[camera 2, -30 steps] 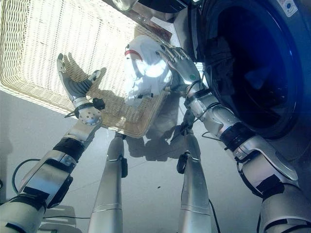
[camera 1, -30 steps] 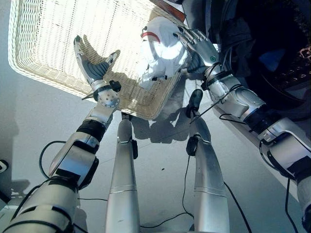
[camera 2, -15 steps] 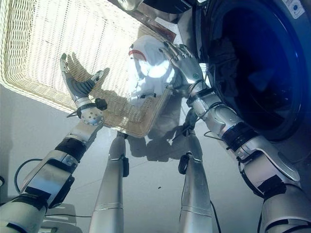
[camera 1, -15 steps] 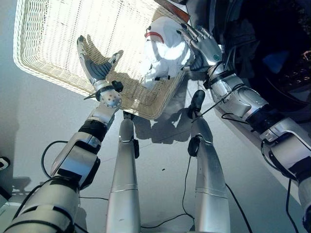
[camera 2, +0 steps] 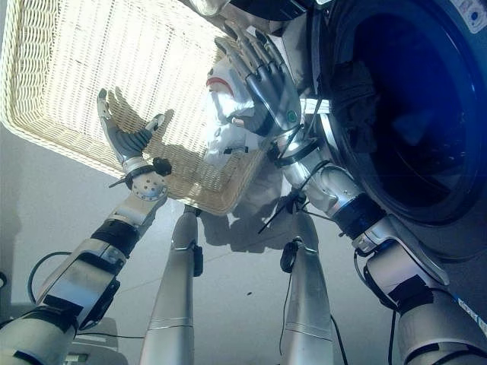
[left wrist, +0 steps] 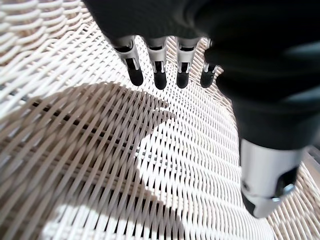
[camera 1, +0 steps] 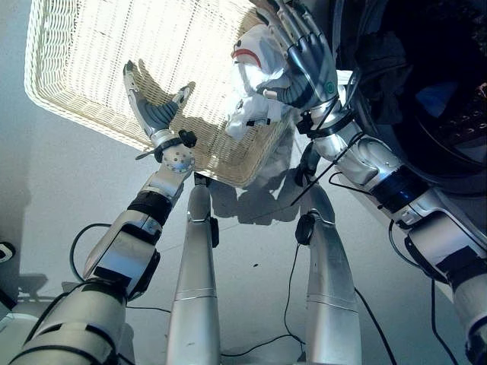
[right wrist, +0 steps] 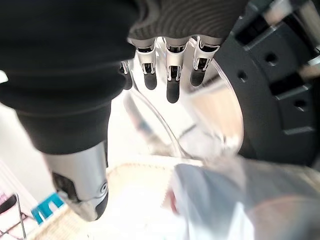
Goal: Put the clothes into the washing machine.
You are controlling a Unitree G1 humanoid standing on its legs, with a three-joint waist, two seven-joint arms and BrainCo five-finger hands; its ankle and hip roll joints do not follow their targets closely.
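A white garment (camera 1: 245, 80) with red and black trim lies bunched over the right rim of the wicker basket (camera 1: 84, 61). My right hand (camera 1: 308, 65) hovers over it, open, its fingers (right wrist: 170, 75) straight and spread. In the right wrist view the garment (right wrist: 220, 200) lies below that hand, apart from it. Further left, my left hand (camera 1: 152, 110) is held open above the basket's woven floor (left wrist: 100, 150), holding nothing. To the right gapes the washing machine's dark round opening (camera 2: 411, 114).
Dark clothes (camera 2: 346, 84) hang inside the drum near its left edge. The machine's door (right wrist: 280, 90) with its glass bowl shows past my right hand. Grey floor (camera 1: 61, 198) lies in front of the basket.
My right hand has lifted off the white garment and come up with fingers spread. The garment stays on the basket's rim. The left hand has barely moved.
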